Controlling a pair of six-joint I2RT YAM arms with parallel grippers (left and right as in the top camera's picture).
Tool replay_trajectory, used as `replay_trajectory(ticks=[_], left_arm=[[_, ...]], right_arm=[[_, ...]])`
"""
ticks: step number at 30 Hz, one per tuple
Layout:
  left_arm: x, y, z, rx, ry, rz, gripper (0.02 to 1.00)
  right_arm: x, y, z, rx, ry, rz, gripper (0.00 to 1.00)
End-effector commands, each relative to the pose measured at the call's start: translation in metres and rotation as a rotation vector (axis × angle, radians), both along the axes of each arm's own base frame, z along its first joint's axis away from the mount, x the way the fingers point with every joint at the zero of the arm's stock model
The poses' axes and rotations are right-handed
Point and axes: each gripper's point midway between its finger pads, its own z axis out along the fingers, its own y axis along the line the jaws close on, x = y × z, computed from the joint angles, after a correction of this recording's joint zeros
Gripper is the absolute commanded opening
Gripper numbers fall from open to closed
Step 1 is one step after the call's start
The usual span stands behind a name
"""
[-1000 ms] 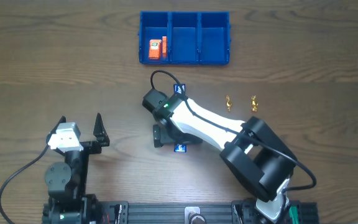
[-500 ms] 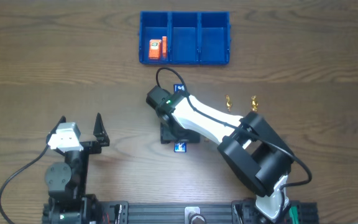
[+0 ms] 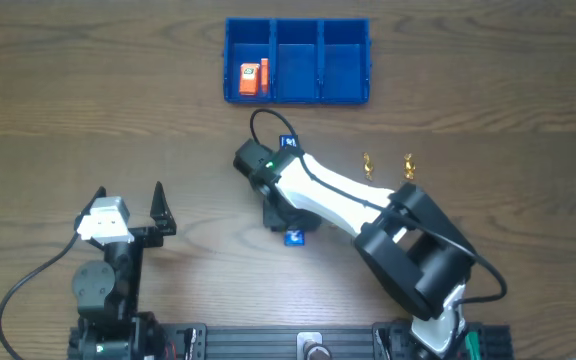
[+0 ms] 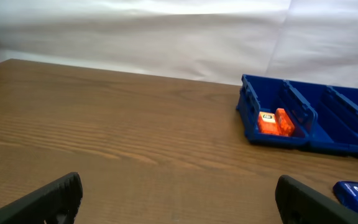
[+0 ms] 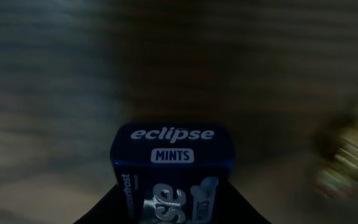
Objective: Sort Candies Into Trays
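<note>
**Tray.** Blue three-compartment tray (image 3: 297, 60) at the far middle of the wooden desk (image 3: 58, 100). Two orange candies (image 3: 253, 78) lie in its left compartment; the left wrist view shows them side by side against the near wall.

**Mint tin.** Dark blue mint tin (image 5: 171, 158), on the near side of the tray and well apart from it. The right wrist view shows its lid close up, clasped between two dark fingers. The top view shows it as a small blue patch at the fingertips.

**Right pincer** (image 3: 290, 230). Narrowed onto the mint tin, below the tray's middle compartment.

**Second blue tin** (image 4: 356, 193). Lies between the tray and the right arm's wrist, partly under the arm in the top view. The left wrist view shows it flat on the desk.

**Gold-wrapped candies.** Three on the desk, two near each other and one by the right pincer, nearer than the tray's right end.

**Left pincer** (image 3: 130, 195). Fingers spread wide, holding nothing, well to the near left of the tray.
</note>
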Motion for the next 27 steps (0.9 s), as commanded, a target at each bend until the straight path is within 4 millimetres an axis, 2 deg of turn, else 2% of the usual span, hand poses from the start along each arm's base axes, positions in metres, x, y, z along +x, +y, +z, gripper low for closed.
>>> replay_trajectory(ticks=[1, 5, 7, 9, 12, 14, 16, 18, 21, 27], left_arm=[[-0.001, -0.002, -0.016, 0.011, 0.05, -0.014, 0.998], [-0.001, -0.002, -0.016, 0.011, 0.05, -0.014, 0.998], [-0.001, -0.002, -0.016, 0.011, 0.05, -0.014, 0.998], [-0.001, -0.002, -0.016, 0.011, 0.05, -0.014, 0.998], [-0.001, -0.002, -0.016, 0.011, 0.05, -0.014, 0.998], [-0.001, -0.002, -0.016, 0.011, 0.05, -0.014, 0.998], [-0.001, -0.002, -0.016, 0.011, 0.05, -0.014, 0.998], [-0.001, -0.002, -0.016, 0.011, 0.05, -0.014, 0.998], [-0.001, -0.002, -0.016, 0.011, 0.05, -0.014, 0.998], [-0.001, -0.002, -0.016, 0.011, 0.05, -0.014, 0.998]], right_arm=[[0.077, 0.002, 0.128, 0.035, -0.323, 0.022, 0.275], [0.154, -0.009, 0.223, 0.079, -0.591, 0.038, 0.257], [0.18, -0.015, 0.245, 0.079, -0.67, 0.037, 0.251], [0.219, -0.021, 0.258, 0.053, -0.769, 0.039, 0.248], [0.261, -0.017, 0.241, 0.033, -0.831, 0.063, 0.248], [0.283, -0.017, 0.215, 0.017, -0.829, 0.058, 0.244], [0.298, -0.019, 0.193, 0.006, -0.817, 0.045, 0.235], [0.306, -0.016, 0.178, 0.014, -0.804, 0.063, 0.235], [0.311, -0.011, 0.168, 0.027, -0.804, 0.064, 0.237], [0.321, -0.013, 0.168, 0.034, -0.83, 0.049, 0.237]])
